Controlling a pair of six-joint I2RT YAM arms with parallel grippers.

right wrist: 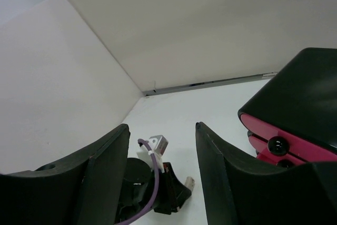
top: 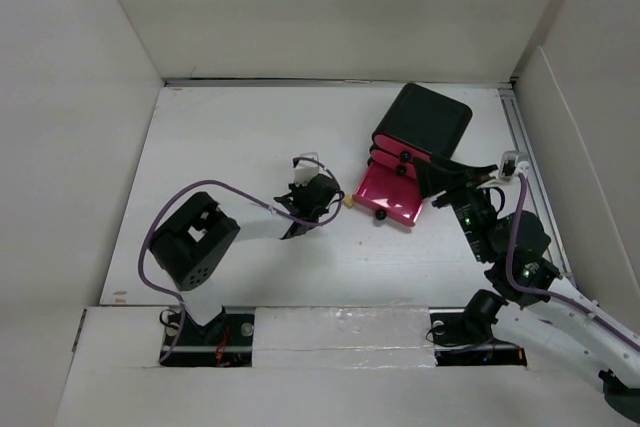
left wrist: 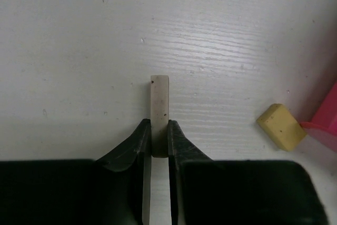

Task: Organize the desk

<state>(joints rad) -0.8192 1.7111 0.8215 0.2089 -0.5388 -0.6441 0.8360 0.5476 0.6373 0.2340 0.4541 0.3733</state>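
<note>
The desk (top: 230,137) is a broad white tabletop. My left gripper (left wrist: 159,130) is down at its middle, shut on a short off-white eraser-like bar (left wrist: 159,104) that sticks out past the fingertips over the desk. In the top view this gripper (top: 322,197) sits just left of a small yellow block (top: 350,203). My right gripper (right wrist: 161,126) is open with nothing between its fingers. It hovers beside the black cabinet (top: 428,119), near the open bottom pink drawer (top: 388,197).
The yellow block (left wrist: 280,126) lies right of the left fingers, close to the pink drawer's edge (left wrist: 327,117). The cabinet (right wrist: 305,90) with round black knobs (right wrist: 277,144) fills the right of the right wrist view. White walls enclose the desk.
</note>
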